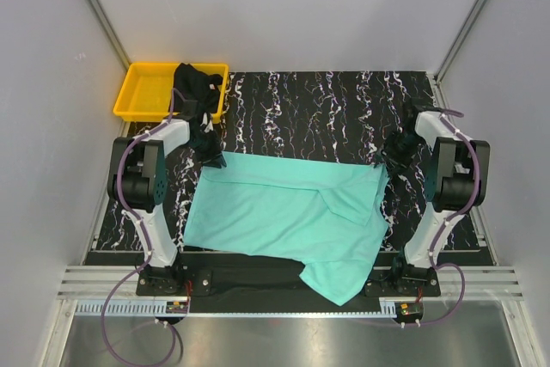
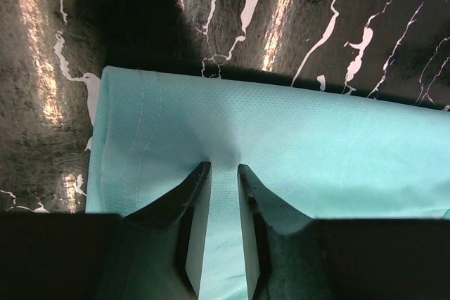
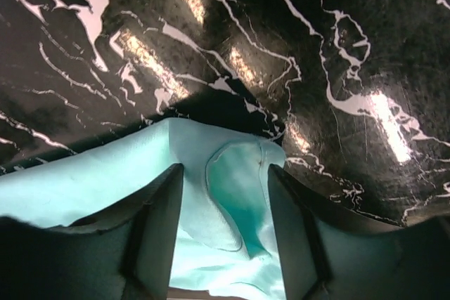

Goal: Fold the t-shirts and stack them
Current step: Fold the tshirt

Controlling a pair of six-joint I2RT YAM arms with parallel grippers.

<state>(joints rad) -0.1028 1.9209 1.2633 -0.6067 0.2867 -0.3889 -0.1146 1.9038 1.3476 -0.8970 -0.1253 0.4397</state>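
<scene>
I read this as the very start of the job, with nothing folded and nothing stacked. The turquoise t-shirt [image 1: 284,212] lay spread on the bench [image 1: 326,109] between the two sets of jaws. It was roughly flat but untidy: a loose flap doubled over on the side toward the right jaws, and one corner trailed off the near edge of the black marbled top.

The left jaws sat at the shirt's far corner. In the left wrist view they stood almost together, with a narrow strip of turquoise cloth [image 2: 281,145] running between them and puckering at their tips. I took that as a pinch on the fabric. The stitched hem [image 2: 140,138] ran just outboard of them.

The right jaws were at the opposite far corner, plainly apart. They straddled a curled bit of cloth [image 3: 235,173] without pressing it, so I counted that side as not yet gripped.

The black t-shirt [image 1: 196,88] was a crumpled heap beyond the left jaws, lying inside the right end of the yellow tray [image 1: 148,92] and well apart from the turquoise one. Neither set of jaws was touching it.

By my reckoning, almost all of the task was left:
- secure the right-hand corner
- bring the far edge over for a first fold
- finish folding the turquoise shirt
- fetch the black shirt out and fold it
- set one on the other
</scene>
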